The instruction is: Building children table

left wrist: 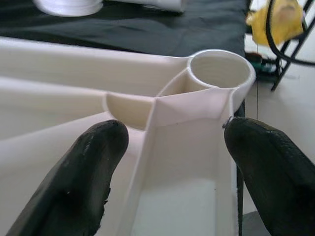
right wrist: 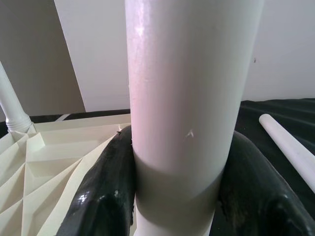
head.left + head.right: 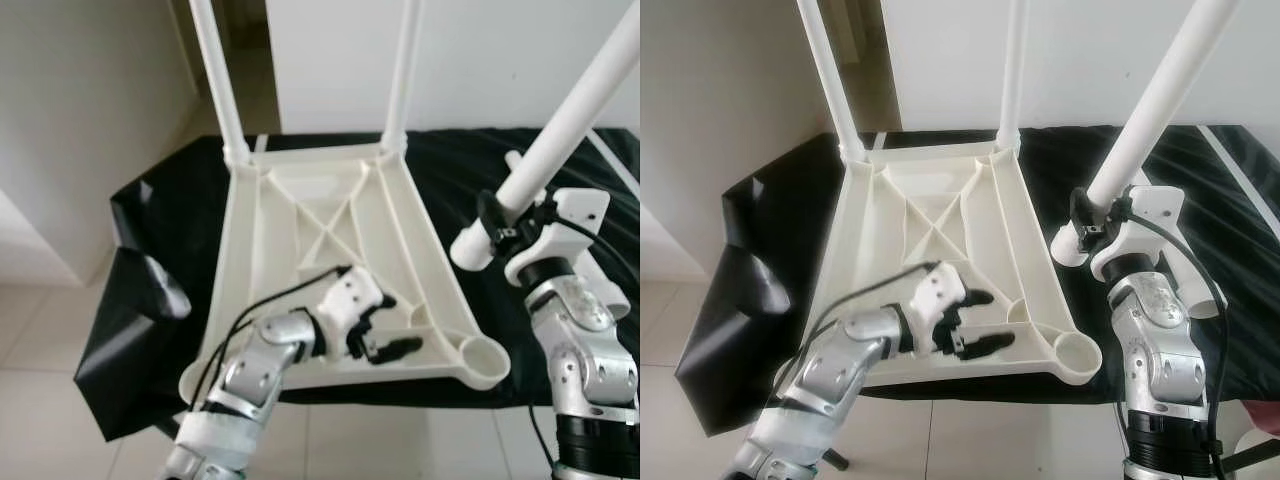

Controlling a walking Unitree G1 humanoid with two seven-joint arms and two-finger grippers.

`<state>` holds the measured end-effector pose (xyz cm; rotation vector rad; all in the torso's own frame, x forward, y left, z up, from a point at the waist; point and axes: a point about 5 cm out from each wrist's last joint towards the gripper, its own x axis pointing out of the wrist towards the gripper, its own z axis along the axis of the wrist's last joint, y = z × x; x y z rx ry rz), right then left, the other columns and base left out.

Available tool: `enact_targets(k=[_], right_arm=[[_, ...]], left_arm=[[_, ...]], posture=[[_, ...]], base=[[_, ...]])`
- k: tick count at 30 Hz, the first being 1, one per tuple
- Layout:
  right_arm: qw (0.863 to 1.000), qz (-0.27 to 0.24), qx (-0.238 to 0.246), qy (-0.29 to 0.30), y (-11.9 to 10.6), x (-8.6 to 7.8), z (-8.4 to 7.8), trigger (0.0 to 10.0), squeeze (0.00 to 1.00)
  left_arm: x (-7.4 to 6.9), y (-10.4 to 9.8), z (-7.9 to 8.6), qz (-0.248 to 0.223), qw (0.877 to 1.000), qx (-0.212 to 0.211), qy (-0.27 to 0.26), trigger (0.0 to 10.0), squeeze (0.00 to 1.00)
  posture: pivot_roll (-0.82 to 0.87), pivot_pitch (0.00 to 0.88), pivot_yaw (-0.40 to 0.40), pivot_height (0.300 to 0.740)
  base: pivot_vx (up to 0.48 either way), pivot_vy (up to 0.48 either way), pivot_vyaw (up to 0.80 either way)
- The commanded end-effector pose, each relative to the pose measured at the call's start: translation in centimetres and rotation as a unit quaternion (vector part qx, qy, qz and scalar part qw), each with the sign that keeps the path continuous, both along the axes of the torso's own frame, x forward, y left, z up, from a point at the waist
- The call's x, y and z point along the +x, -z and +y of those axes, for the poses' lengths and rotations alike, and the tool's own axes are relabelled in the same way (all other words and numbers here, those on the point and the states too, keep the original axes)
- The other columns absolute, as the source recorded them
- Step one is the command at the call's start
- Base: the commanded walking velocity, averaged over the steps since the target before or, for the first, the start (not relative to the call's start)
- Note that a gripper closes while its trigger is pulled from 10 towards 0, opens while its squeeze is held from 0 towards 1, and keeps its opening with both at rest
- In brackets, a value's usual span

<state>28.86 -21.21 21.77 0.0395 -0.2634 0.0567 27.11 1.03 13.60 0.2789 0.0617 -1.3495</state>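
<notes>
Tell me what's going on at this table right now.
The robot is putting together a small white table. The tabletop lies upside down on a black sheet, with two legs already standing in the far corners. The left claw is open, straddling the near edge rib beside the empty corner socket. The right claw is shut on a third leg, held tilted above the sheet and not yet in a socket. Another leg lies on the sheet.

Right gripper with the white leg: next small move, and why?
Probably swing the white plastic table leg leftward and down until its lower end sits over the open round corner socket. The right gripper is shut on that leg, the socket stands empty, and the left gripper is moving, open, just over the upturned white tabletop beside it.
</notes>
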Motion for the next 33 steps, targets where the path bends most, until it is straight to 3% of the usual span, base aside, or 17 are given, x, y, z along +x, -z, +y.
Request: enact_targets(k=[1, 3, 5, 6, 11, 18, 26, 28, 29, 30, 31, 32, 33], right_arm=[[1.0, -0.005, -0.001, -0.002, -0.3, -0.1, 0.1, 10.0, 0.0], [1.0, -0.004, -0.002, -0.001, -0.3, -0.1, 0.1, 10.0, 0.0], [1.0, -0.004, -0.001, 0.0, -0.3, -0.1, 0.1, 10.0, 0.0], [1.0, -0.004, -0.001, 0.0, -0.3, -0.1, 0.1, 10.0, 0.0], [1.0, -0.003, 0.002, -0.003, -0.1, 0.0, 0.4, 10.0, 0.0], [1.0, -0.004, 0.004, -0.004, -0.1, 0.2, 0.5, 10.0, 0.0], [1.0, -0.005, 0.005, -0.001, -0.2, 0.0, 0.5, 10.0, 0.0], [1.0, -0.005, 0.006, 0.001, 0.0, -0.1, 0.4, 10.0, 0.0], [1.0, -0.005, 0.006, 0.001, 0.0, -0.1, 0.4, 10.0, 0.0], [1.0, -0.004, 0.006, 0.002, 0.0, -0.1, 0.4, 10.0, 0.0], [1.0, -0.004, 0.006, 0.002, 0.0, -0.1, 0.4, 10.0, 0.0], [1.0, -0.005, 0.006, 0.002, 0.0, -0.1, 0.5, 10.0, 0.0], [1.0, -0.005, 0.006, 0.002, 0.0, -0.1, 0.5, 10.0, 0.0]], left_arm=[[0.4, 0.8, -0.2, -0.023, 0.999, 0.04, -0.008, 10.0, 0.0], [0.6, 0.9, -0.3, -0.031, 0.998, 0.05, -0.016, 10.0, 0.0], [2.0, 1.4, -0.4, -0.073, 0.991, 0.084, -0.073, 10.0, 0.0], [2.0, 1.4, -0.4, -0.073, 0.991, 0.084, -0.073, 10.0, 0.0], [4.8, 0.3, -0.6, -0.115, 0.972, 0.089, -0.182, 10.0, 0.0], [6.1, -0.9, -1.6, -0.16, 0.958, 0.086, -0.222, 10.0, 0.0], [6.3, -0.9, -2.1, -0.187, 0.952, 0.09, -0.223, 10.0, 0.0], [6.9, -0.5, -1.9, -0.202, 0.937, 0.11, -0.262, 10.0, 0.0], [6.9, -0.5, -1.9, -0.202, 0.937, 0.11, -0.262, 10.0, 0.0], [7.2, -0.5, -1.7, -0.216, 0.926, 0.121, -0.287, 10.0, 0.0], [7.2, -0.5, -1.7, -0.216, 0.926, 0.121, -0.287, 10.0, 0.0], [8.3, -0.6, -0.9, -0.237, 0.892, 0.154, -0.352, 10.0, 0.0], [8.3, -0.6, -0.9, -0.237, 0.892, 0.154, -0.352, 10.0, 0.0]], posture=[[-0.03, 0.0, 0.029, 0.74], [-0.03, 0.0, 0.029, 0.74], [-0.03, 0.0, 0.031, 0.74], [-0.03, 0.0, 0.031, 0.74], [-0.02, 0.0, 0.033, 0.74], [-0.03, 0.0, 0.041, 0.74], [-0.04, 0.0, 0.047, 0.74], [-0.05, 0.0, 0.054, 0.74], [-0.05, 0.0, 0.054, 0.74], [-0.05, 0.0, 0.056, 0.74], [-0.05, 0.0, 0.056, 0.74], [-0.05, 0.0, 0.059, 0.74], [-0.05, 0.0, 0.059, 0.74]], base=[[0.0, 0.0, 0.0], [0.0, 0.0, 0.0], [0.0, 0.0, 0.0], [0.0, 0.0, 0.0], [0.0, 0.0, 0.0], [0.0, 0.0, 0.0], [0.0, 0.0, 0.0], [0.0, 0.0, 0.0], [0.0, 0.0, 0.0], [0.0, 0.0, 0.0], [0.0, 0.0, 0.0], [0.0, 0.0, 0.0], [0.0, 0.0, 0.0]])
